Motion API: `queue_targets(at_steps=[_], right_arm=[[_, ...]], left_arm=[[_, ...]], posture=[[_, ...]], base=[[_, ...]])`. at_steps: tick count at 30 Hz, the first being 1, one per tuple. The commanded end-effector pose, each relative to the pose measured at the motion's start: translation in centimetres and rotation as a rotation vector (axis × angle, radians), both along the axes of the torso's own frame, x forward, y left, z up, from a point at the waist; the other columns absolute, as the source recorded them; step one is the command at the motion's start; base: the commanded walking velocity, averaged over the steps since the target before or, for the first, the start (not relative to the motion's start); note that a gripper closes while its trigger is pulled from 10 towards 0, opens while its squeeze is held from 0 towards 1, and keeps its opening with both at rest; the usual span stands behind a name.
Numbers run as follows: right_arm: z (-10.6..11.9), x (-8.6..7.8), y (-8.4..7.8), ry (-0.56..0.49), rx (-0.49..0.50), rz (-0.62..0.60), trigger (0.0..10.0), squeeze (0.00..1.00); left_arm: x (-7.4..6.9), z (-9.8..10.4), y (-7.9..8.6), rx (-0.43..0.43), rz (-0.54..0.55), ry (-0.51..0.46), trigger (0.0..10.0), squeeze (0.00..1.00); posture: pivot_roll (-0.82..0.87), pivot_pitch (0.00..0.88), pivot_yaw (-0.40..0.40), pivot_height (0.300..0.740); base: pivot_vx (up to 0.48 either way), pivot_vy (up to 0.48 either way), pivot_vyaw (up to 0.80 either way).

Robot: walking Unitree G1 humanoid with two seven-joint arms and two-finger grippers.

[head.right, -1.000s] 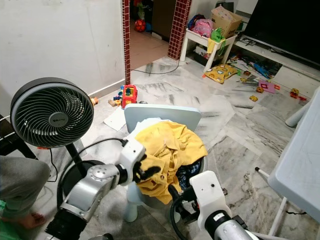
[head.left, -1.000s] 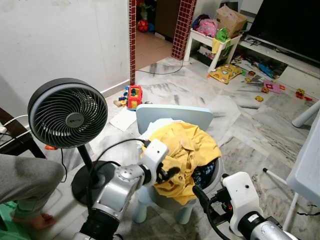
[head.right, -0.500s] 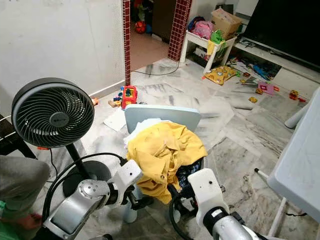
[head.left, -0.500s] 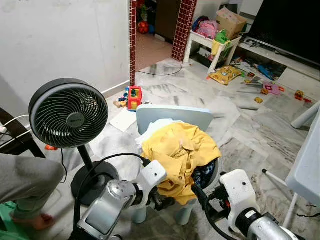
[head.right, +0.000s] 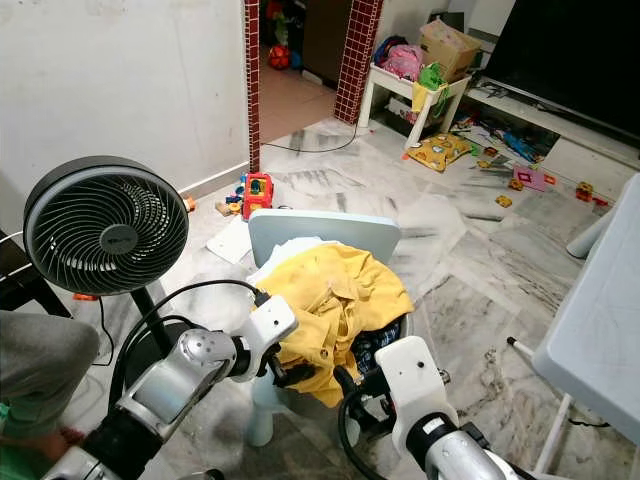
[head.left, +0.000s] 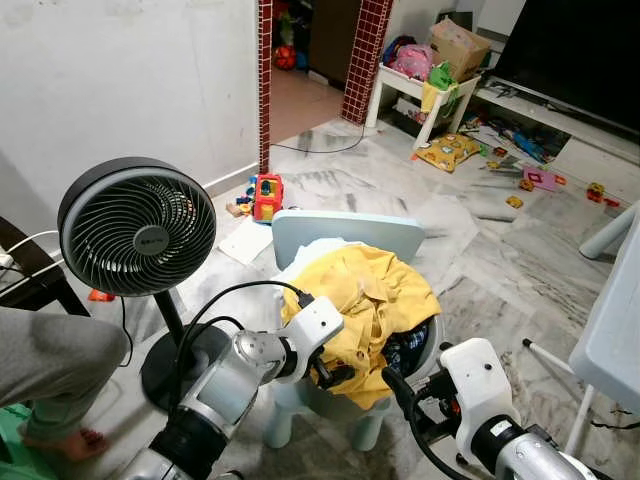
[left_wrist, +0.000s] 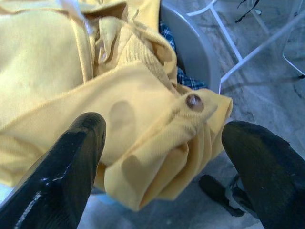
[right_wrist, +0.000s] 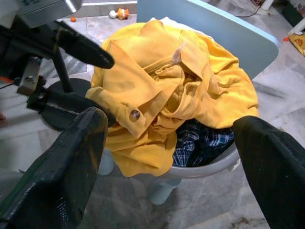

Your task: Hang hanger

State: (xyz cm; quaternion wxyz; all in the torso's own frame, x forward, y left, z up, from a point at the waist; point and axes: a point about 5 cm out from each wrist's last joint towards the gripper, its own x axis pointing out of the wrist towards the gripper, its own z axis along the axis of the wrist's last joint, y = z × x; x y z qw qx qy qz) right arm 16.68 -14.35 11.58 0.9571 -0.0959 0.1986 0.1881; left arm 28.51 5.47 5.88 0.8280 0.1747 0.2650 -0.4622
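A crumpled yellow shirt [head.left: 365, 300] lies heaped on a small pale blue chair [head.left: 350, 230], with a dark plaid cloth [right_wrist: 205, 143] under it. My left gripper [left_wrist: 162, 129] is at the shirt's lower front edge. It is open, its fingers wide apart on either side of a hanging fold with a brown button [left_wrist: 194, 101]. My right gripper [right_wrist: 169, 124] is open too, held low in front of the chair and apart from the shirt. Both black left fingers [right_wrist: 81, 47] show in the right wrist view beside the shirt.
A black standing fan [head.left: 137, 227] is at my left, its base and cable beside the chair. A person's leg [head.left: 50, 360] is at far left. A white table [head.left: 615, 320] stands at the right. Toys [head.left: 267, 193] litter the floor beyond the chair.
My left gripper dropped below the shirt's hem half a second ago and has come back up to it, fingers still apart. The right arm has barely moved.
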Motion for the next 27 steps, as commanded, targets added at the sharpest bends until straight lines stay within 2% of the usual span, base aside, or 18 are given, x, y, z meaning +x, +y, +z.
queue_targets(at_steps=[1, 5, 6, 7, 8, 13, 14, 16, 17, 18, 19, 21, 22, 27], right_arm=[[0.0, -0.2, -0.1, 0.006, -0.012, -0.001, 10.0, 0.00], [0.0, -0.6, -0.1, 0.013, -0.012, -0.001, 10.0, 0.00], [0.0, -0.7, 0.0, 0.015, -0.011, -0.001, 10.0, 0.00], [0.0, -0.7, 0.0, 0.015, -0.011, -0.001, 10.0, 0.00], [0.0, -0.8, 0.1, 0.016, -0.010, -0.001, 10.0, 0.00], [0.1, -1.3, 0.0, 0.026, -0.012, -0.008, 10.0, 0.00], [0.1, -1.6, -0.2, 0.032, -0.016, -0.013, 10.0, 0.00], [0.1, -1.7, -0.2, 0.035, -0.018, -0.016, 10.0, 0.00], [0.1, -1.7, -0.2, 0.035, -0.018, -0.016, 10.0, 0.00], [0.2, -1.8, -0.2, 0.036, -0.018, -0.017, 10.0, 0.00], [0.2, -1.9, -0.3, 0.036, -0.018, -0.019, 10.0, 0.00], [0.2, -1.9, -0.3, 0.037, -0.018, -0.020, 10.0, 0.00], [0.2, -1.9, -0.3, 0.038, -0.019, -0.021, 10.0, 0.00], [0.2, -1.9, -0.2, 0.039, -0.018, -0.021, 10.0, 0.00]], left_arm=[[0.4, 0.3, -0.3, -0.007, -0.005, -0.019, 10.0, 1.00], [0.6, -0.1, -0.8, -0.003, -0.044, -0.009, 10.0, 1.00], [0.8, -0.3, -1.1, -0.006, -0.057, 0.005, 10.0, 0.27], [0.8, -0.3, -1.1, -0.006, -0.057, 0.005, 10.0, 0.27], [0.9, -0.4, -1.2, -0.007, -0.070, 0.024, 10.0, 0.00], [1.0, -1.0, -1.0, 0.017, -0.109, 0.032, 10.0, 0.00], [1.0, -1.1, -0.9, 0.026, -0.141, 0.029, 9.3, 0.00], [1.0, -1.4, -0.8, 0.032, -0.156, 0.050, 4.6, 0.00], [1.0, -1.4, -0.8, 0.032, -0.156, 0.050, 4.6, 0.00], [1.0, -1.6, -0.7, 0.055, -0.180, 0.049, 1.7, 0.00], [1.0, -1.8, -0.7, 0.061, -0.190, 0.057, 1.1, 0.00], [1.0, -1.9, -0.7, 0.064, -0.196, 0.055, 1.1, 0.00], [1.0, -2.0, -0.7, 0.071, -0.204, 0.051, 0.2, 0.00], [1.0, -2.1, -0.6, 0.079, -0.210, 0.049, 0.0, 0.00]], posture=[[-0.08, 0.032, -0.098, 0.740], [-0.09, 0.039, -0.096, 0.740], [-0.10, 0.044, -0.094, 0.740], [-0.10, 0.044, -0.094, 0.740], [-0.11, 0.047, -0.092, 0.740], [-0.13, 0.056, -0.086, 0.740], [-0.14, 0.060, -0.085, 0.740], [-0.14, 0.062, -0.082, 0.740], [-0.14, 0.062, -0.082, 0.740], [-0.14, 0.063, -0.082, 0.740], [-0.14, 0.065, -0.081, 0.740], [-0.14, 0.065, -0.081, 0.740], [-0.14, 0.065, -0.081, 0.740], [-0.14, 0.066, -0.081, 0.740]], base=[[0.000, 0.000, 0.00], [0.000, 0.000, 0.00], [0.000, 0.000, 0.00], [0.000, 0.000, 0.00], [0.000, 0.000, 0.00], [0.000, 0.000, 0.00], [0.000, 0.000, 0.00], [0.000, 0.000, 0.00], [0.000, 0.000, 0.00], [0.000, 0.000, 0.00], [0.000, 0.000, 0.00], [0.000, 0.000, 0.00], [0.000, 0.000, 0.00], [0.000, 0.000, 0.00]])
